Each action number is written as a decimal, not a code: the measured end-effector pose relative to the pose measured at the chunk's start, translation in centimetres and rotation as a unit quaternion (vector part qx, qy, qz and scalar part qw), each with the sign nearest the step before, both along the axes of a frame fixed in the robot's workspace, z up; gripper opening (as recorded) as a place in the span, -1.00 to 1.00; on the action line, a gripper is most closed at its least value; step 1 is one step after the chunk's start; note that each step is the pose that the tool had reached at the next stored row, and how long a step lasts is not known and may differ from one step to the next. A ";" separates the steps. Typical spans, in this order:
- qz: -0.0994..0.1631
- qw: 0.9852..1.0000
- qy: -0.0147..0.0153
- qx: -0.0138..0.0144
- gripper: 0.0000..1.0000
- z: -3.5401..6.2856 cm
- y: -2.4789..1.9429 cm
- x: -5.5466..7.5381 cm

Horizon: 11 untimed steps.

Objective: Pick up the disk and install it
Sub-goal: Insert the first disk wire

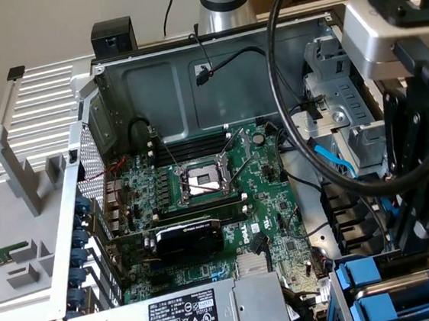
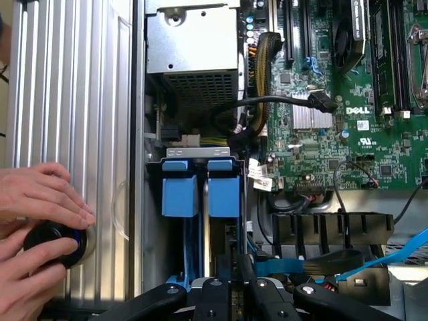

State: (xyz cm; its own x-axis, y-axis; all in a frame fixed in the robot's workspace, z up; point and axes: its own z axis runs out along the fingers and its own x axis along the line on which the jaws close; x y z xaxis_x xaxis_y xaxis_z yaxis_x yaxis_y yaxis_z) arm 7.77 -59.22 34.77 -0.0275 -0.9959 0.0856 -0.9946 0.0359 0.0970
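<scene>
An open desktop computer case lies on its side with the green motherboard (image 1: 226, 197) exposed. A black graphics card (image 1: 188, 240) is plugged across the board, and the grey power-supply box (image 1: 177, 318) sits at the near edge. The disk (image 1: 408, 282) is in the drive bay at the exterior view's lower right, just beside the power supply. A strip of silver metal shows between its bright blue rails. In the wrist view its blue end tabs (image 2: 217, 200) sit side by side in the bay mouth. It is unclear whether the disk is fully seated. The black gripper (image 1: 418, 239) hangs directly over the bay. In the wrist view (image 2: 237, 281) its jaws are drawn in narrow, almost together, and it cannot be told whether they are pinching the disk. A person's hands (image 2: 40, 200) rest on the ribbed silver panel (image 2: 73, 100) outside the case and hold a round black knob (image 2: 57, 242). The disk looks likely to be dense, rigid and sensitive to knocks, with smooth metal that could slip. The best hold is probably across its long railed edges, kept square, rather than on the labelled face.
</scene>
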 end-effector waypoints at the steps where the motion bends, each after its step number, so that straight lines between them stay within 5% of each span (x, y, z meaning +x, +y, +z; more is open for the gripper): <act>1: 0.000 1.000 0.000 -0.001 -0.66 0.01 0.00 0.0; 11: 0.000 1.000 -0.001 -0.002 -0.66 -0.01 0.06 -0.2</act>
State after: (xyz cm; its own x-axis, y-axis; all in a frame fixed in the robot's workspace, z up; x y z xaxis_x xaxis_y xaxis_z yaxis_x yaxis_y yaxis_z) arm 7.60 -59.16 34.76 -0.0276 -0.9956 0.0901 -0.9948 0.0362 0.0951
